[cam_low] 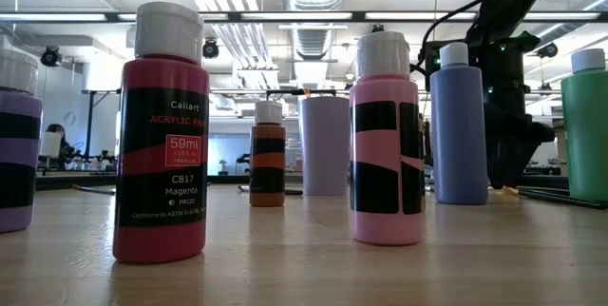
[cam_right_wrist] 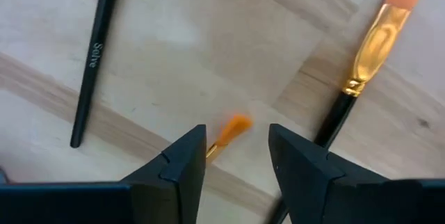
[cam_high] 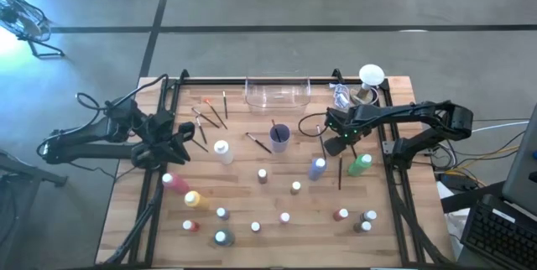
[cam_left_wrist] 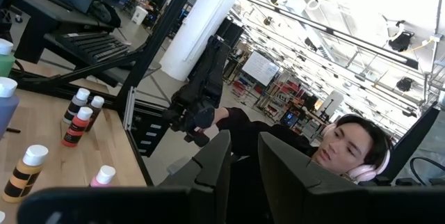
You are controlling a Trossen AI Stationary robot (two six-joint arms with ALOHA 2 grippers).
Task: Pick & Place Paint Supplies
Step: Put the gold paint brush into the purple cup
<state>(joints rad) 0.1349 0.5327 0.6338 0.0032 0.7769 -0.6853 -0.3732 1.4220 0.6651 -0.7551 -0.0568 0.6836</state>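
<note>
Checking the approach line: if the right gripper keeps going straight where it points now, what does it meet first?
Likely the small orange-tipped paintbrush lying on the wooden table, right between the open jaws of the right gripper. Two bigger brushes lie off to either side. How far above the table it is remains unclear.

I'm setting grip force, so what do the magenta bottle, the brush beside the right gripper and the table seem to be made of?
Magenta bottle: looks like smooth, slightly glossy plastic with a ribbed white cap and printed label.
Brush: shiny gold band that looks like metal, glossy black handle, wood or plastic, cannot tell.
Table: pale wood planks, matte, with visible grain and seams.
Right gripper: dark matte fingers, likely plastic.
</note>
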